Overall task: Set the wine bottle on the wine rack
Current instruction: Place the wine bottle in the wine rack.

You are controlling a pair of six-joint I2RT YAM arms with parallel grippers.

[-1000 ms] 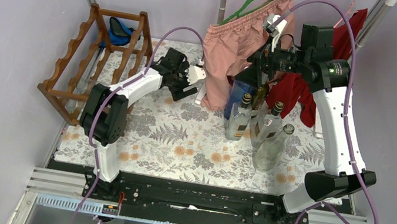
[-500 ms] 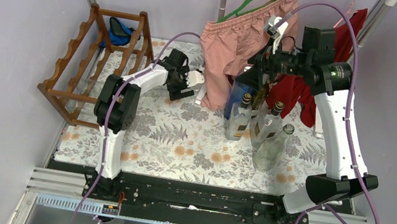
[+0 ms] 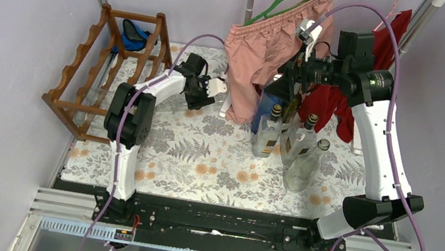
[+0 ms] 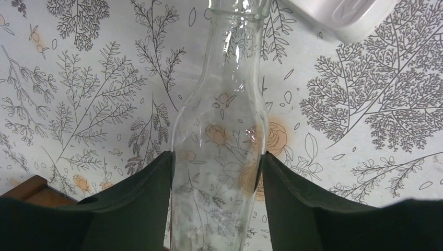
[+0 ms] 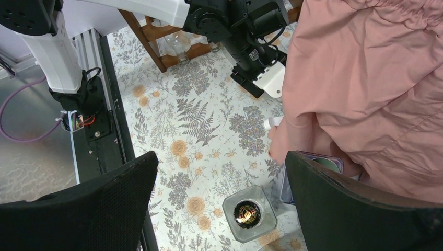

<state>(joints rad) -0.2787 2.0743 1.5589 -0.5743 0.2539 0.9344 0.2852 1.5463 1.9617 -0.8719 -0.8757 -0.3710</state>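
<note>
Wine bottle (image 4: 217, 157): clear glass, centre of the left wrist view, over floral cloth (image 4: 78, 78). Wine rack (image 3: 108, 68) upper left in the top view. Left gripper (image 3: 201, 92) just right of it, fingers (image 4: 130, 204) pressed on both sides of the bottle's body. Right gripper (image 5: 219, 167) upper right, fingers spread wide, empty.

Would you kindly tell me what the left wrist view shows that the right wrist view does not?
Only the left wrist view shows the grip close up: the left pincer touches a clear glass bottle on both sides. Only the right wrist view shows the pink shorts, a capped bottle seen from above, the left arm and the open right pincer. Both show the flowered cloth and some brown wood, apparently the rack.
</note>
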